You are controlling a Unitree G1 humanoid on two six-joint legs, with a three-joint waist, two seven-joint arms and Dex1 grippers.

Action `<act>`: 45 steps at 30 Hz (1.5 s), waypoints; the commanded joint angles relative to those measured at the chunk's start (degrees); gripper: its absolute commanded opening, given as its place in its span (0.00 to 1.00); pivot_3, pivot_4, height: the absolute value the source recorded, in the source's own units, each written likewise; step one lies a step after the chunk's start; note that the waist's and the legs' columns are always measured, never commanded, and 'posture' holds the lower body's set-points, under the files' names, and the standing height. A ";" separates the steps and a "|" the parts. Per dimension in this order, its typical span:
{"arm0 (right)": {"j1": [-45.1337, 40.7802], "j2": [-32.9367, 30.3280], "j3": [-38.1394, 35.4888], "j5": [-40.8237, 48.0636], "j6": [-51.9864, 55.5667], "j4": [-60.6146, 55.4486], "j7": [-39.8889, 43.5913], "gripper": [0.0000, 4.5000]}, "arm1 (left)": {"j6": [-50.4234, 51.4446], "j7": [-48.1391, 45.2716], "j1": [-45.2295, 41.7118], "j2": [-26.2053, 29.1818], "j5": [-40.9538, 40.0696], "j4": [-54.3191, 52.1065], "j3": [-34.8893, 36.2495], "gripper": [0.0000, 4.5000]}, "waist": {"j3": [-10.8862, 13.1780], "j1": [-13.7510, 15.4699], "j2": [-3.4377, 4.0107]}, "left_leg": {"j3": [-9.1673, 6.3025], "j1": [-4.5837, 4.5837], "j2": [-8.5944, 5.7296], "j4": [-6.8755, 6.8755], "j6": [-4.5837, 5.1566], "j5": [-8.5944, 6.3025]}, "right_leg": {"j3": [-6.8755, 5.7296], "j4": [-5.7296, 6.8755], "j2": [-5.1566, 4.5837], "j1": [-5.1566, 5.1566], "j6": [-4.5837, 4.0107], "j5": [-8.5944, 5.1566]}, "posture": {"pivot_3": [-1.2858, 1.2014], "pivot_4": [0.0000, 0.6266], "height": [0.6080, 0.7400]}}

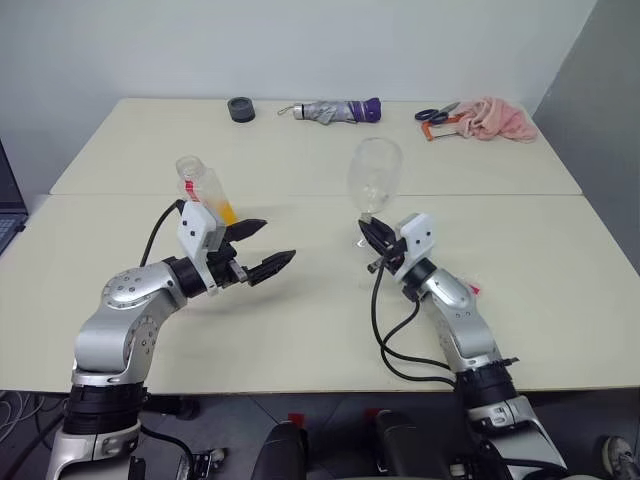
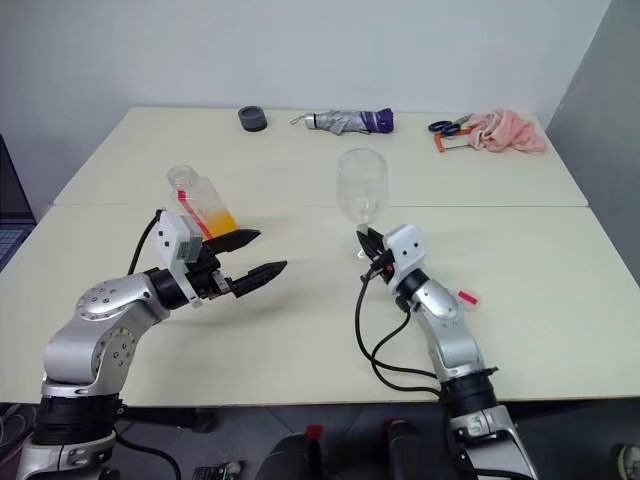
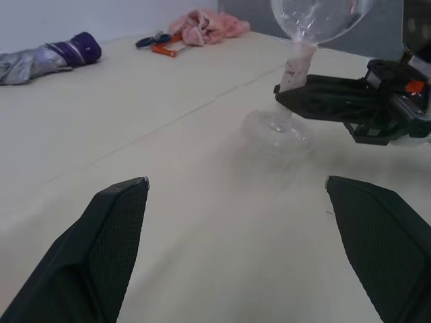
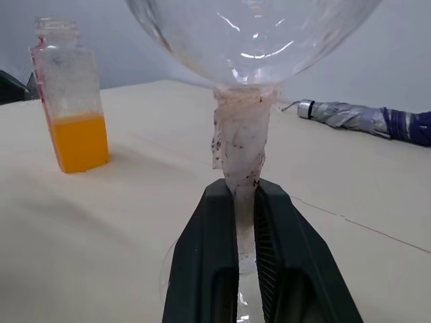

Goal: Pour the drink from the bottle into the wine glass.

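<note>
Over the cream table (image 1: pixel 300 320), I move the wine glass (image 1: pixel 374 172) into place for pouring.
My right gripper (image 4: pixel 245 202) pinches its stem; my left gripper (image 1: pixel 262 247) is spread wide — beside the uncapped bottle (image 1: pixel 205 192), not gripping.

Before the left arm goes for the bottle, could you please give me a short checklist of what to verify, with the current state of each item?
1. Right pincer shut on the glass stem: ok.
2. Glass upright: not ok, it leans a little.
3. Left pincer open wide for the bottle: ok.
4. Bottle grasped: not ok, it stands free on the table beyond the left pincer.
5. Bottle uncapped, neck open: ok.
6. Drink left in the bottle: ok, orange fills the lower part.
</note>
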 commanded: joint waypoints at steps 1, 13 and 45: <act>-4.88 1.87 0.73 -0.19 -5.22 7.58 1.78 0.02 | -0.06 2.36 0.09 0.61 -0.57 -2.79 2.60 1.00 | 0.00 -0.03 0.00 | -0.01 0.00 0.00 0.00 0.00 0.00 | -0.01 0.01 0.00 0.00 0.00 0.00 | 0.52 0.24 1.00; -12.63 5.80 0.36 -0.53 -14.06 28.72 6.14 0.02 | 3.97 7.63 2.43 0.86 -3.68 -8.00 6.53 1.00 | 0.00 0.06 0.00 | -0.06 -0.03 0.08 -0.01 0.00 0.00 | -0.03 0.00 -0.10 0.00 -0.01 0.00 | 0.52 0.24 1.00; -10.41 4.45 -0.62 0.82 -14.28 28.22 8.81 0.99 | 5.74 5.40 1.33 3.55 -6.57 -10.36 4.75 1.00 | 0.00 -0.02 0.00 | -0.04 -0.01 0.07 -0.01 -0.01 0.00 | -0.01 0.02 -0.08 0.00 -0.01 0.01 | 0.52 0.24 1.00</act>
